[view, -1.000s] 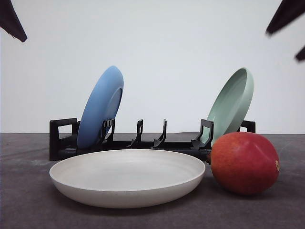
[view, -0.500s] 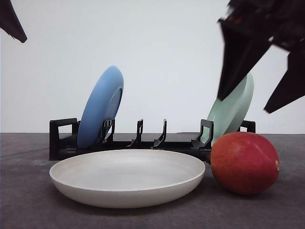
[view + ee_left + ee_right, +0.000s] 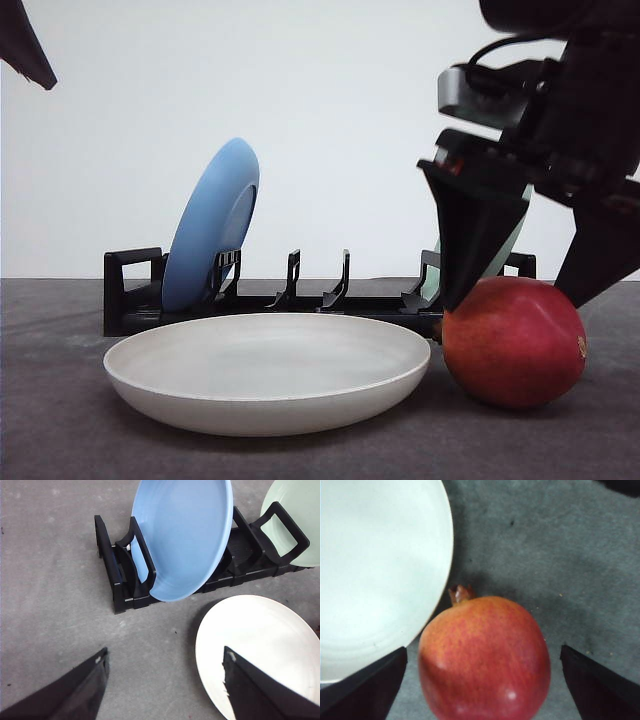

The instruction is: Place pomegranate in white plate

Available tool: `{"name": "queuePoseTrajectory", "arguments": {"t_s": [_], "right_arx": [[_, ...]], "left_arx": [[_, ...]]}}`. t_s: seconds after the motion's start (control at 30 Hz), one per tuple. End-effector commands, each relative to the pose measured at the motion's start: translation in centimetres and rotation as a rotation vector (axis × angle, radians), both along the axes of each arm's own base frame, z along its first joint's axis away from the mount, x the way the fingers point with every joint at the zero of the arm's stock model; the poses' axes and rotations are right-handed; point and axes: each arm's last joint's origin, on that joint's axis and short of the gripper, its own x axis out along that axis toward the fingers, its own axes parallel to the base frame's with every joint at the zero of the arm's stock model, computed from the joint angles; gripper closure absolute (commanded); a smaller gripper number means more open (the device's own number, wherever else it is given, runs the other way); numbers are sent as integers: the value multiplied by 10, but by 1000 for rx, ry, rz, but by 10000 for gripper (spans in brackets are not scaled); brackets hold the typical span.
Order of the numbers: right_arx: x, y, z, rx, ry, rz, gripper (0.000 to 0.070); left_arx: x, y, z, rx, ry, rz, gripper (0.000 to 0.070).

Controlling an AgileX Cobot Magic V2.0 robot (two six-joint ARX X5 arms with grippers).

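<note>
The red pomegranate [image 3: 515, 342] rests on the dark table just right of the white plate [image 3: 262, 418], close to its rim; I cannot tell whether they touch. My right gripper [image 3: 510, 300] hangs open right over the fruit, one black finger on each side of its top. In the right wrist view the pomegranate [image 3: 485, 660] lies between the open right gripper [image 3: 483, 651] fingers, with the white plate [image 3: 375, 570] beside it. My left gripper [image 3: 166, 652] is open and holds nothing, above bare table near the white plate [image 3: 260, 635].
A black dish rack [image 3: 130, 295] stands behind the plate, holding a blue plate [image 3: 213, 225] upright on its left and a pale green plate [image 3: 300, 510] on its right. Part of the left arm [image 3: 25, 45] shows at the front view's upper left.
My right gripper has come down from the upper right, open, until its fingers stand on either side of the pomegranate's top. The fruit, the plates and the left arm have not moved.
</note>
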Motion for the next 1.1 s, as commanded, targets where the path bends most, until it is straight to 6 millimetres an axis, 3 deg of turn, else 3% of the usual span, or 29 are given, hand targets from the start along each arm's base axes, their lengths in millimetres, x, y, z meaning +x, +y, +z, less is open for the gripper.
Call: {"name": "queuePoseTrajectory", "arguments": {"t_s": [0.0, 0.23, 0.37, 0.6, 0.9, 1.07], "right_arx": [[3, 5, -1, -5, -7, 21, 79], [6, 8, -6, 3, 19, 27, 84], [6, 8, -8, -1, 29, 25, 166], [7, 8, -6, -2, 34, 21, 243], [14, 11, 34, -37, 41, 64, 243], [18, 23, 55, 6, 10, 130, 243]], "left_arx": [[2, -1, 1, 6, -7, -10, 269], [2, -1, 1, 5, -9, -10, 269], [3, -1, 2, 3, -20, -10, 269], [3, -1, 2, 2, -24, -10, 269], [3, -1, 2, 2, -24, -10, 269], [3, -1, 2, 2, -25, -10, 270]]}}
